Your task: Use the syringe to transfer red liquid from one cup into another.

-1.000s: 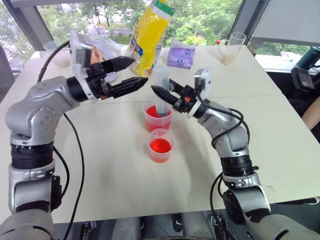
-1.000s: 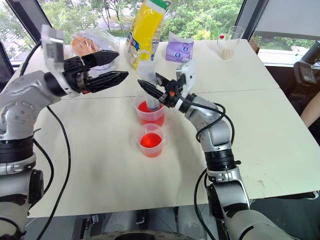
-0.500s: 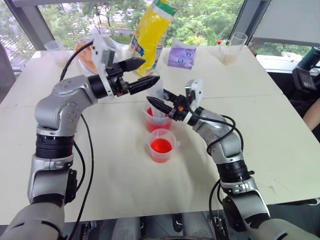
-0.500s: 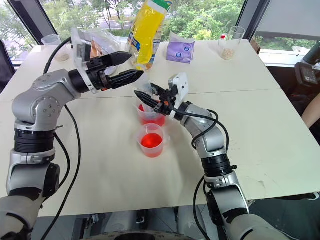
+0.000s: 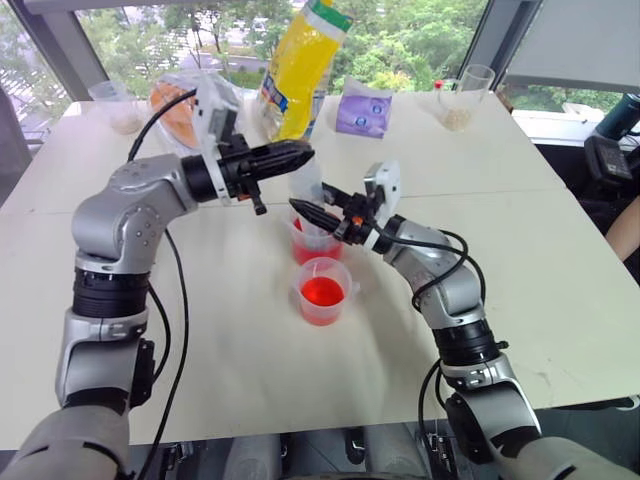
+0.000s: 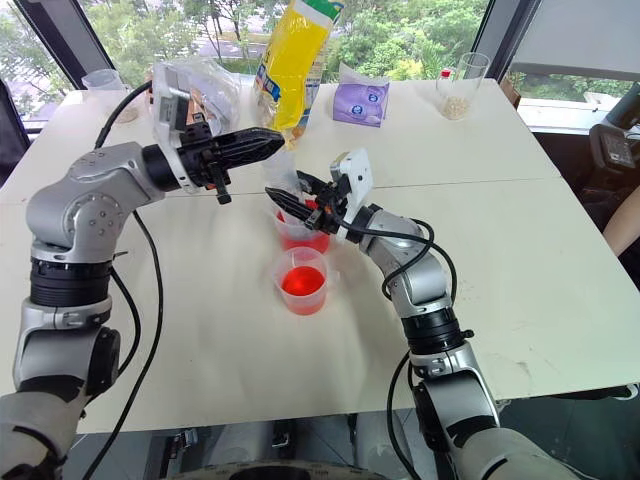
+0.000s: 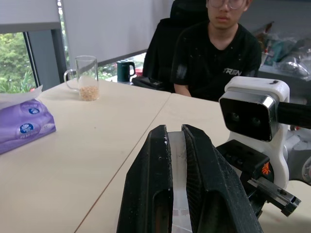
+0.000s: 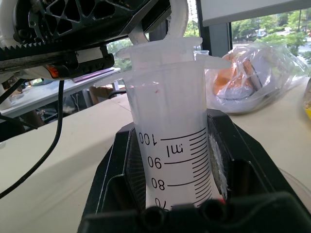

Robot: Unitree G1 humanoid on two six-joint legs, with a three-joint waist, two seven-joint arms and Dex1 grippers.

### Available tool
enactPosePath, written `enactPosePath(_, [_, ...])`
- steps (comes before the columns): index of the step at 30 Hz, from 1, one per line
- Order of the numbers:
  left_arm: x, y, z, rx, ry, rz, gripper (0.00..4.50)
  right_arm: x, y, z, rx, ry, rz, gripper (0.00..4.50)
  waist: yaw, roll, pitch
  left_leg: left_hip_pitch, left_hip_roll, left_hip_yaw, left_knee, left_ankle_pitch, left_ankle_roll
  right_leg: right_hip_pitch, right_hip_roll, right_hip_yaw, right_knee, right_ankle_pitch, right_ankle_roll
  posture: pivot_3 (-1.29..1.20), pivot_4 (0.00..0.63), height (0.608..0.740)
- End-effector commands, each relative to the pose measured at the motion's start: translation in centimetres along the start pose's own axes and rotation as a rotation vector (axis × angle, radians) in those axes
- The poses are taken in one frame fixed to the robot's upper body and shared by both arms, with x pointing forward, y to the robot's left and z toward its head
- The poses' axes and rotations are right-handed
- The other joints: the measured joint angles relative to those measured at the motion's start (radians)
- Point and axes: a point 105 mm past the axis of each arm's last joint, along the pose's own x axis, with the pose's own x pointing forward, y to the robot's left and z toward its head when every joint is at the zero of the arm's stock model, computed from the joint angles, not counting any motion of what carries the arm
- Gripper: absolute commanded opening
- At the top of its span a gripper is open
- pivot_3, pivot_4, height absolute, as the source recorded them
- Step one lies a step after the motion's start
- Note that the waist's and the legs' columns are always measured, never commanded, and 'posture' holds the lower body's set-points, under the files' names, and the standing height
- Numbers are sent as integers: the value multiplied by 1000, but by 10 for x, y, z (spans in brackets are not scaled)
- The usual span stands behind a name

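The clear syringe (image 5: 308,186) stands upright with its tip down in the far cup (image 5: 303,246), which holds red liquid. My right gripper (image 5: 306,211) is shut on the syringe's barrel (image 8: 172,145), whose printed scale faces the right wrist view. My left gripper (image 5: 298,153) reaches in level from the left and is shut on the plunger's top (image 7: 176,160), which shows as white plastic between its fingers. A second cup (image 5: 322,292) with red liquid (image 5: 321,293) stands just nearer to me, touched by nothing.
Along the table's far side stand a tall yellow bag (image 5: 300,65), a purple packet (image 5: 362,110), a glass mug (image 5: 465,100), a clear bag with orange contents (image 5: 175,100) and a small cup (image 5: 115,105). A person (image 7: 218,48) sits beyond the table's right side.
My left gripper's fingers, open around the plunger's top half a second ago, have closed on it. My right gripper has kept its hold on the barrel.
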Motion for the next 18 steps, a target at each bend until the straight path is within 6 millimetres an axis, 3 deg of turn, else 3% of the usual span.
enactPosePath(1, [0,-5,8,38,-4,-21,34,4,-1,20,-39,-62,9,1379,0,0,0,0,0,0,0,0,0,0,0,0,0,0,0,0,150,740])
enactPosePath(18, [-7,24,68,167,-127,95,34,4,0,-4,41,44,41,1379,0,0,0,0,0,0,0,0,0,0,0,0,0,0,0,0,150,740])
